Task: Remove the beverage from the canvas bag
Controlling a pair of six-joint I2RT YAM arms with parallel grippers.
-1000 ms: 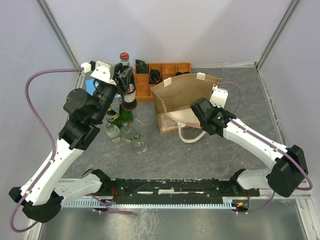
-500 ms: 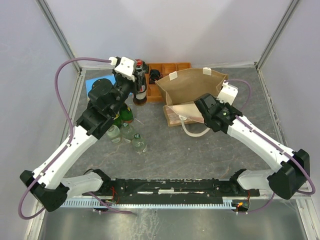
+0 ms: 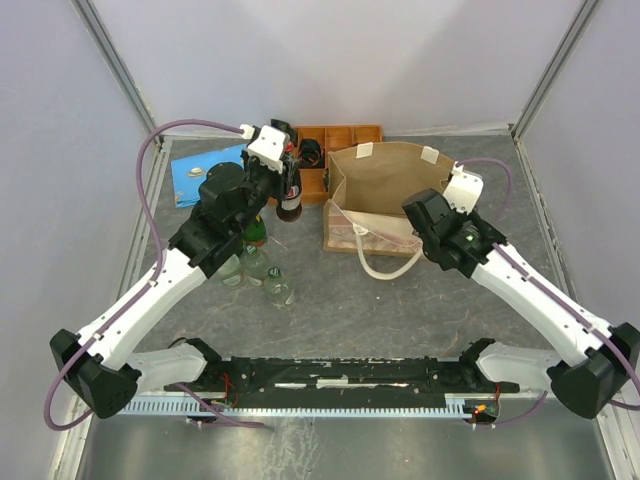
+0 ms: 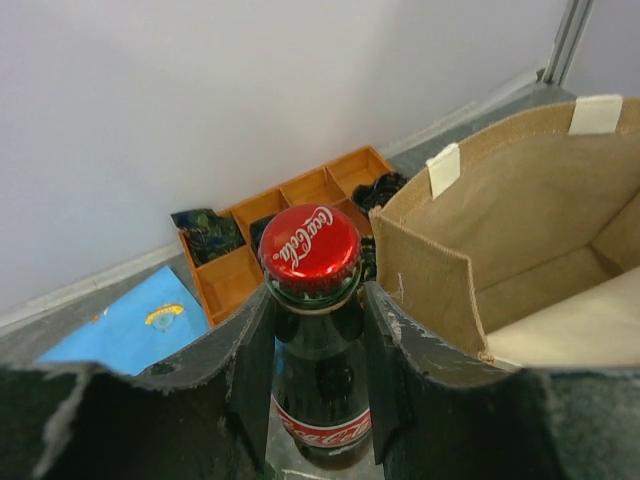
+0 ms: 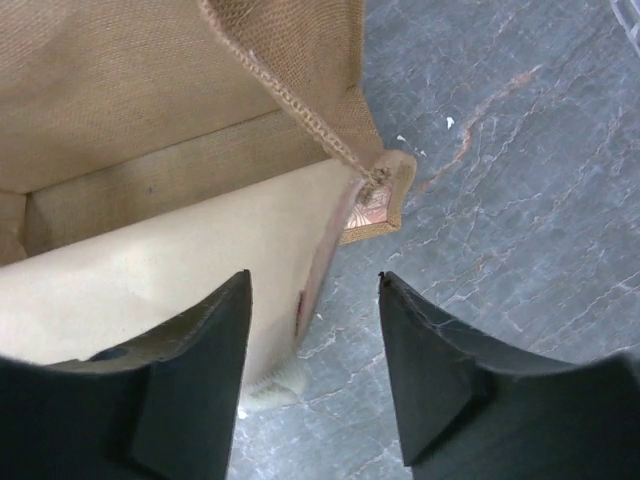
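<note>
Lowered and shifted slightly right over the last second, the left claw now holds the cola bottle upright outside the canvas bag, its two fingers clamped on the glass below the red cap. The bag, which leaned over a second ago, stands more squarely with its mouth open, just to the right of that claw. An orange tray sits directly beyond the claw and a blue pouch off to its left. Several other bottles stand close beneath and behind it. The cola bottle's base hangs clear of the table. The right claw hangs spread wide over the bag's near right corner, the front panel's edge lying between its fingers, ungripped. A cream handle loops onto the table to its left.
</note>
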